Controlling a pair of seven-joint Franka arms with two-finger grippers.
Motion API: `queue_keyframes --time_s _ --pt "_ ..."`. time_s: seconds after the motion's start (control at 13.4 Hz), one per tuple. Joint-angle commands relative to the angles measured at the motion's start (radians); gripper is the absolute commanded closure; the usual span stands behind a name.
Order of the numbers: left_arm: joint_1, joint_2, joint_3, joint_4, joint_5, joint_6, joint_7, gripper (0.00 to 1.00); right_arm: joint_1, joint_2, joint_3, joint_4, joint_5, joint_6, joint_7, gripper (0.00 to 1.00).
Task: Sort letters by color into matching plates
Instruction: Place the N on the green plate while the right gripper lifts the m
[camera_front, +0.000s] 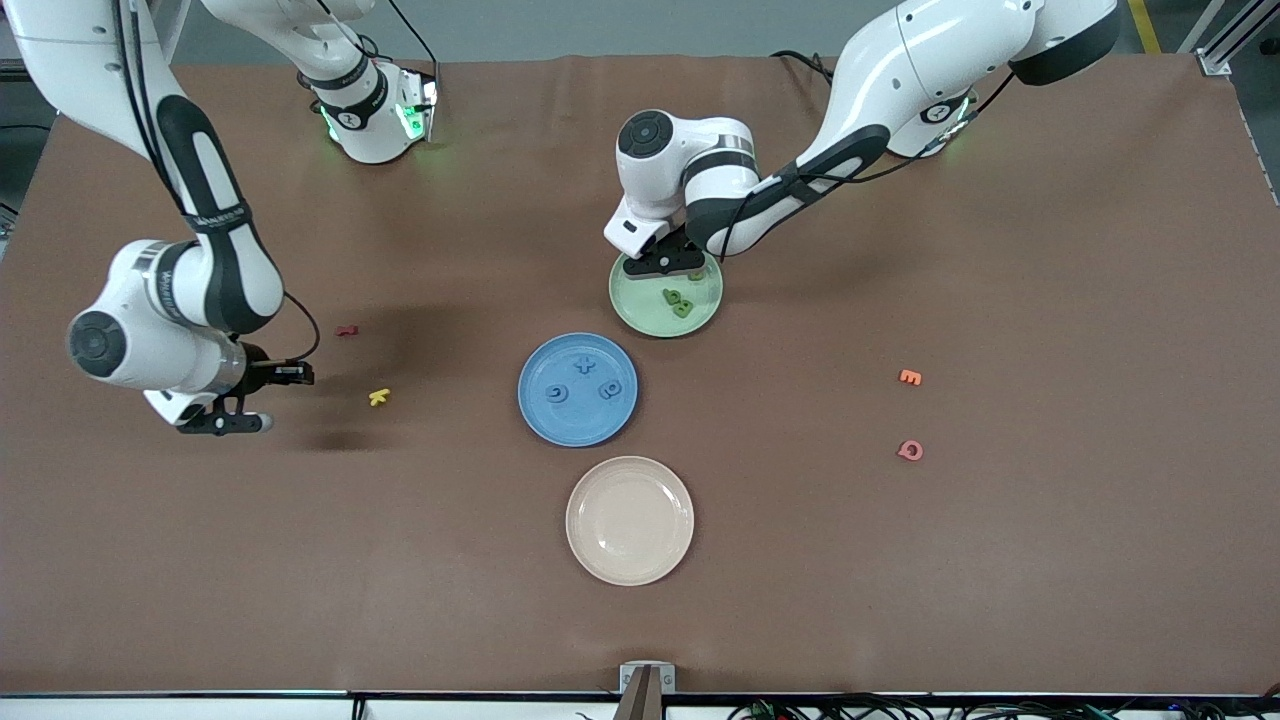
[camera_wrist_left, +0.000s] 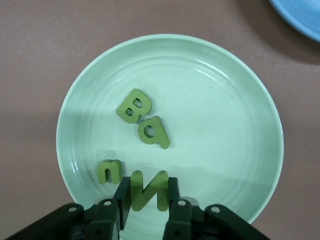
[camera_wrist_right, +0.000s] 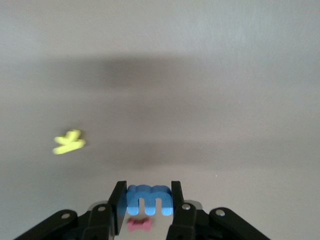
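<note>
We count three green letters (camera_wrist_left: 145, 125) lying in the green plate (camera_wrist_left: 240, 125) — our left gripper (camera_wrist_left: 146, 200) over it, jaws clamping a fourth, the green N (camera_wrist_left: 147, 189). The blue plate (camera_front: 535, 415) beside it holds three blue letters (camera_front: 585, 382); our right gripper (camera_wrist_right: 148, 205), over bare surface (camera_front: 1000, 560) toward the right arm's end from that plate, pinches the blue m (camera_wrist_right: 148, 199).

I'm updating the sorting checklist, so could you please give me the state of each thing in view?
left gripper: shut on green N, over green plate
right gripper: shut on blue m, above bare table
green plate: three green letters inside
blue plate: three blue letters inside
beige plate: empty
</note>
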Motion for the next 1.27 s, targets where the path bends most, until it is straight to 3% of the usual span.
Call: queue_keyframes --time_s 0.0,0.15,0.45,0.75,0.82,0.89,0.97,1.19 --pt "-0.021 0.005 0.021 0.009 -0.009 -0.003 -0.010 0.92 0.052 0.008 0.008 0.149 0.010 -0.135 0.091 0.82" --pt "-0.041 0.007 0.037 0.020 -0.011 -0.003 -0.010 0.92 0.145 0.013 0.008 0.204 0.035 -0.152 0.226 0.83" --pt "-0.108 0.010 0.101 0.045 -0.014 0.003 -0.010 0.93 0.337 0.092 0.008 0.304 0.165 -0.135 0.405 0.84" --pt "-0.151 0.039 0.147 0.078 -0.016 0.003 -0.011 0.92 0.451 0.183 0.008 0.372 0.176 -0.062 0.510 0.84" --pt "-0.150 0.037 0.149 0.083 -0.016 0.003 -0.010 0.84 0.473 0.205 0.008 0.373 0.178 -0.021 0.528 0.84" --pt "-0.150 0.039 0.149 0.094 -0.020 0.003 -0.011 0.53 0.501 0.228 0.008 0.373 0.178 0.024 0.556 0.84" --pt "-0.150 0.037 0.150 0.100 -0.043 0.003 -0.008 0.01 0.523 0.249 0.008 0.375 0.178 0.059 0.589 0.84" --pt "-0.148 0.027 0.150 0.132 -0.051 -0.008 -0.010 0.00 0.595 0.309 0.008 0.391 0.173 0.144 0.666 0.84"
